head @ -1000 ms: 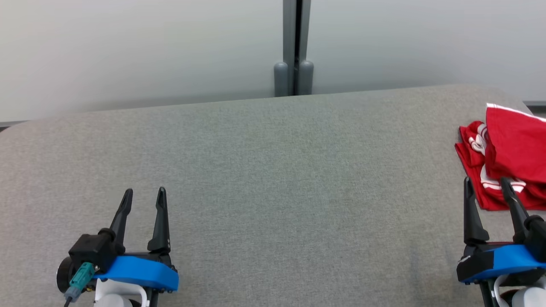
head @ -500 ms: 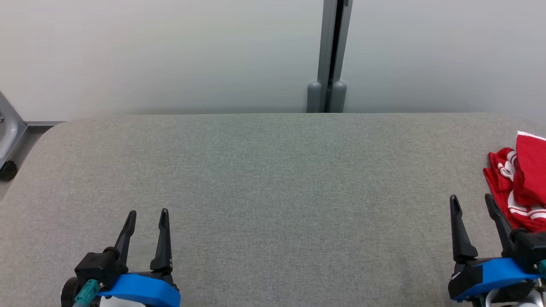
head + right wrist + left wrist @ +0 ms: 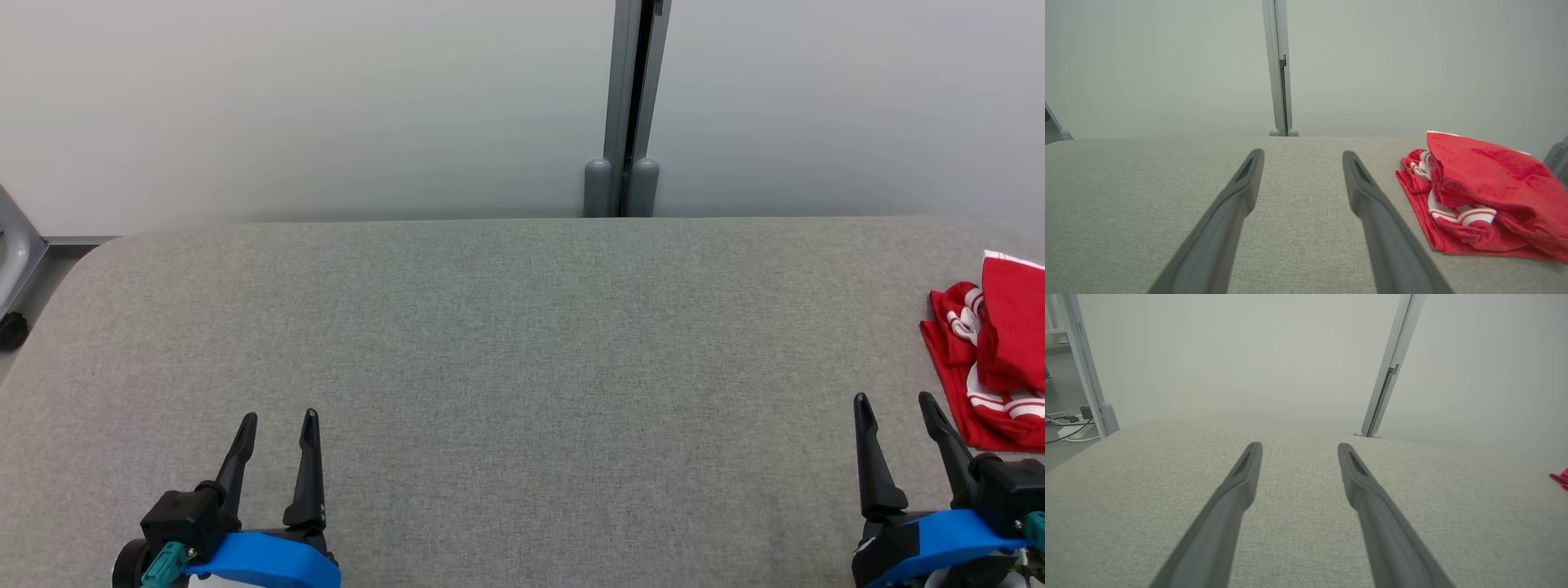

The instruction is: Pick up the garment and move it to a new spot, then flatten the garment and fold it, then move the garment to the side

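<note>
A red garment [image 3: 1000,359] with white stripes lies folded in a loose bundle at the far right of the grey padded table [image 3: 522,343], cut off by the head view's right edge. From the right wrist the same garment [image 3: 1478,192] sits just right of my right gripper [image 3: 1303,156], whose fingers stand apart over bare fabric. In the head view my right gripper [image 3: 895,401] is open at the lower right, a little left of and nearer than the garment. My left gripper [image 3: 277,418] is open at the lower left with nothing between its fingers [image 3: 1245,473].
A pale wall with a grey vertical post [image 3: 624,106] runs behind the table. A grey frame leg with a caster [image 3: 11,327] stands off the table's left end. Cables [image 3: 1065,426] lie on the floor there.
The head camera has swung left and tilted, so the garment sits further right in the picture. Both grippers appear lower in the view and stay open.
</note>
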You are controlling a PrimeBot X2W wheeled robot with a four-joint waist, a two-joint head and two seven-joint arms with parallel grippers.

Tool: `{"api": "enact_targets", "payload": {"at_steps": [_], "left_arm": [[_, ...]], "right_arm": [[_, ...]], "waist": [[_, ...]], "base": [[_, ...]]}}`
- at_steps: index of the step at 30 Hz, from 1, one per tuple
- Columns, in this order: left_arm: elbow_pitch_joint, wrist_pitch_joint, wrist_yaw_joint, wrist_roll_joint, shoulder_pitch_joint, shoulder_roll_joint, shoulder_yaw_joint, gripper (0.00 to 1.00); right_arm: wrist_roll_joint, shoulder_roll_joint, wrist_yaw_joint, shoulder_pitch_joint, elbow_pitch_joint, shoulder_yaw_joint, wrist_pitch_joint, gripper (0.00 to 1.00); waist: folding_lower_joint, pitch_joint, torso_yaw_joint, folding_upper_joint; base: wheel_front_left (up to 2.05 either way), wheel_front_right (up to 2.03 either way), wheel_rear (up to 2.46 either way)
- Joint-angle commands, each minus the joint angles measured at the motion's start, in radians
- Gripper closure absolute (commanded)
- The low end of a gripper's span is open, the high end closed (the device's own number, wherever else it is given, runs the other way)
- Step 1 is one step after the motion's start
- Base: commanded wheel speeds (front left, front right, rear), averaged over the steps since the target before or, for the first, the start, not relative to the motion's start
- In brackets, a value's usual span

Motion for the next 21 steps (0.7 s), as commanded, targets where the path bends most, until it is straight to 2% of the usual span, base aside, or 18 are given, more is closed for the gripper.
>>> {"api": "enact_targets", "payload": {"at_steps": [1, 20, 21], "left_arm": [[0.003, -0.004, -0.005, 0.003, -0.009, 0.003, -0.002, 0.00], [0.013, -0.004, -0.017, 0.003, -0.017, 0.000, 0.003, 0.00], [0.014, 0.001, -0.010, -0.001, -0.002, 0.000, 0.002, 1.00]], "right_arm": [[-0.005, 0.001, 0.000, 0.011, 0.003, 0.003, -0.005, 0.00], [-0.006, 0.001, 0.000, -0.011, 0.023, 0.008, -0.016, 0.00], [-0.005, 0.000, 0.000, -0.004, 0.025, 0.008, -0.010, 1.00]], "waist": [[0.0000, 0.002, -0.001, -0.0001], [0.0000, 0.017, -0.005, -0.0001], [0.0000, 0.017, -0.005, -0.0001]], "base": [[0.00, 0.00, 0.00], [0.00, 0.00, 0.00], [0.00, 0.00, 0.00]]}}
